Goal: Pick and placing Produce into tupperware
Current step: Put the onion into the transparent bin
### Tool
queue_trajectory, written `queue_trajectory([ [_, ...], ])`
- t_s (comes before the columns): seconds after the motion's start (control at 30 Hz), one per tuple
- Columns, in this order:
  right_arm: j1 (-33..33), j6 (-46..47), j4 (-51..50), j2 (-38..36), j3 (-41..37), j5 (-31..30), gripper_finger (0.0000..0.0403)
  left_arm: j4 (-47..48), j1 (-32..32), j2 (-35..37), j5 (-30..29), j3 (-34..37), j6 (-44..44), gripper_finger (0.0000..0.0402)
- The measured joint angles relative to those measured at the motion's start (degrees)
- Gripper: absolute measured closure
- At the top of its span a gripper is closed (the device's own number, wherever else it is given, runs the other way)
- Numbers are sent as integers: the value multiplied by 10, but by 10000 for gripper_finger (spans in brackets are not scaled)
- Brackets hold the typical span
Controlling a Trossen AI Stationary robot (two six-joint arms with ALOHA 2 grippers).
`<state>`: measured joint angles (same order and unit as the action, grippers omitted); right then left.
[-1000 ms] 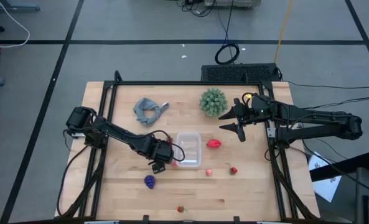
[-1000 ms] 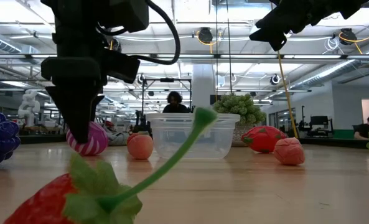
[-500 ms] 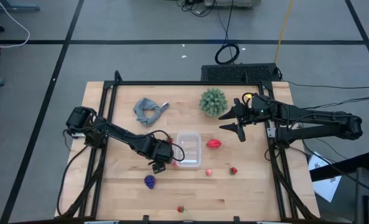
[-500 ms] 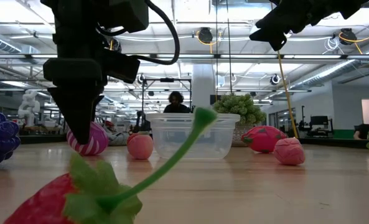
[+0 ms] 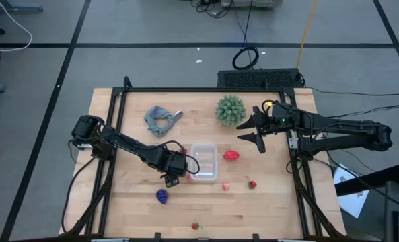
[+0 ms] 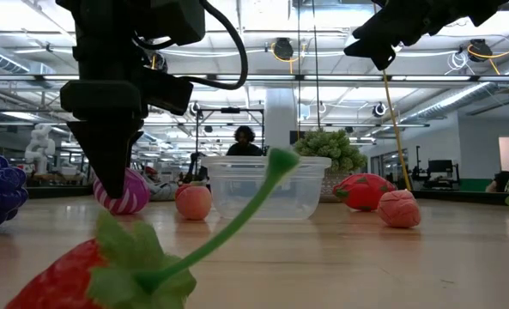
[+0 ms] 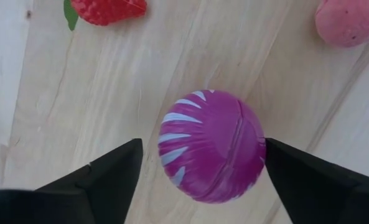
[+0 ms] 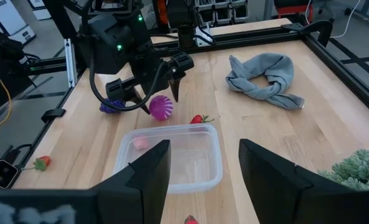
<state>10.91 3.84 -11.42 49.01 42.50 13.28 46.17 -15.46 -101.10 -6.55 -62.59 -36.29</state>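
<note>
— Where are we?
— My left gripper [image 7: 200, 180] has its jaws wide, straddling the magenta ball [image 7: 212, 146] on the surface just left of the tupperware [image 5: 204, 161]. Contact unclear.
— Next?
— Close, lift, carry right. Right gripper [image 5: 251, 130] waits, jaws parted.

Bright overhead light; low-view foreground strawberry [image 6: 61, 279] blurred.

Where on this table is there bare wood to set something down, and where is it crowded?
Bare wood lies between the grey cloth and the purple grapes, behind the left gripper, and along the front edge right of the strawberry. It is crowded around the tupperware, with produce on both sides.
</note>
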Motion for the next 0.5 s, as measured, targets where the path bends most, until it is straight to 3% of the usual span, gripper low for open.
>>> queue_trajectory([
  [0.5,0,0,0,0,0,0,220,-15,0,0,-1,0,0,146],
])
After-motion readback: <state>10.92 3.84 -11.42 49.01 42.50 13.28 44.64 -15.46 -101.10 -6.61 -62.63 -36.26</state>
